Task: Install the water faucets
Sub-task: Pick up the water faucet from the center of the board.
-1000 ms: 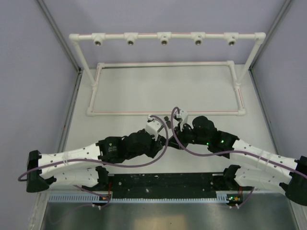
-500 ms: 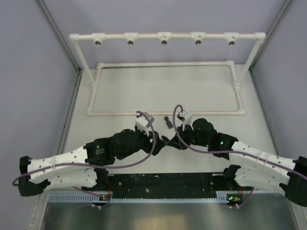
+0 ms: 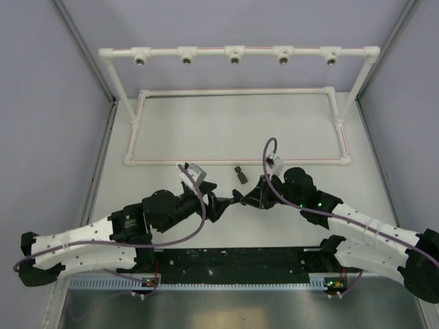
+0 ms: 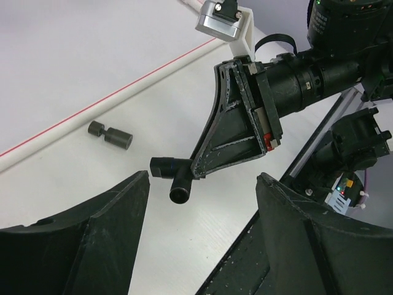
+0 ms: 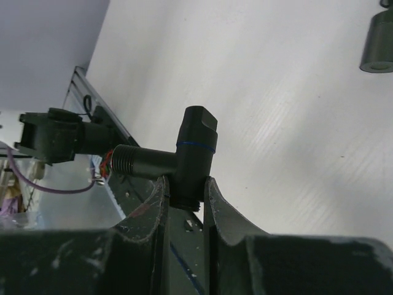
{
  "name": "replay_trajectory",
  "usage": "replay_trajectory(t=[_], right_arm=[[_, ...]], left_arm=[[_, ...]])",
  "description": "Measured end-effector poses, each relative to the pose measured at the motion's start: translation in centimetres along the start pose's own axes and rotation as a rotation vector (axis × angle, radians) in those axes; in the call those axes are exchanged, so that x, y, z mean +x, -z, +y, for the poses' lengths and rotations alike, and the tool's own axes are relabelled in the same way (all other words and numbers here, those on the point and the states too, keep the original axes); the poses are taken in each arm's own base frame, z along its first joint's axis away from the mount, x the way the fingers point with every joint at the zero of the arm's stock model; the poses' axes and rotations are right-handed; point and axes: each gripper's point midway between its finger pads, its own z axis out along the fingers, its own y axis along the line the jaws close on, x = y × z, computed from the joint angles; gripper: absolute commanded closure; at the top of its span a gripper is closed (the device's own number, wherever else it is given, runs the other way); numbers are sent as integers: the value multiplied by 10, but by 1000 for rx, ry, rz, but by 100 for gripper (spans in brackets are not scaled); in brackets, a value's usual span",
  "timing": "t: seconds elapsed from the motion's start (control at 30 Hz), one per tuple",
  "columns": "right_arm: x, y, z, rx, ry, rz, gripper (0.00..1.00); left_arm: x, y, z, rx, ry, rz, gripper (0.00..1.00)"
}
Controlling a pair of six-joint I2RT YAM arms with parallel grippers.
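Note:
A black T-shaped water faucet (image 5: 190, 153) with a threaded side arm sits between the fingers of my right gripper (image 5: 184, 184), which is shut on its body; it also shows in the left wrist view (image 4: 175, 175) and from above (image 3: 235, 197). My left gripper (image 4: 202, 184) is open, its fingers standing wide just short of the faucet and touching nothing. A second small black faucet piece (image 3: 239, 173) lies loose on the table beyond both grippers, near the frame's front pipe (image 4: 110, 135), and appears at the top right of the right wrist view (image 5: 377, 43).
A white pipe frame stands at the back: its raised top bar (image 3: 233, 51) carries several metal-ringed sockets, and its rectangular base (image 3: 236, 162) lies flat on the table. Grey walls close both sides. A black rail (image 3: 233, 264) runs along the near edge between the arm bases.
My left gripper has opened, let go of the T-shaped faucet and moved up. The right gripper keeps the faucet and has shifted slightly right.

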Motion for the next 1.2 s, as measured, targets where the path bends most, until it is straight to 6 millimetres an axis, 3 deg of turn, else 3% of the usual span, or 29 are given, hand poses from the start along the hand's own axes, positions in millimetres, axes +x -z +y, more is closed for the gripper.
replay_trajectory(t=[0.27, 0.77, 1.2], right_arm=[[-19, 5, 31, -168, -133, -34, 100], [-24, 12, 75, -427, -340, 48, 100], [-33, 21, 95, -518, -395, 58, 100]], left_arm=[[-13, 10, 4, 38, -77, -112, 24], [-18, 12, -9, 151, -245, -203, 23], [-9, 2, -4, 125, -296, -192, 23]])
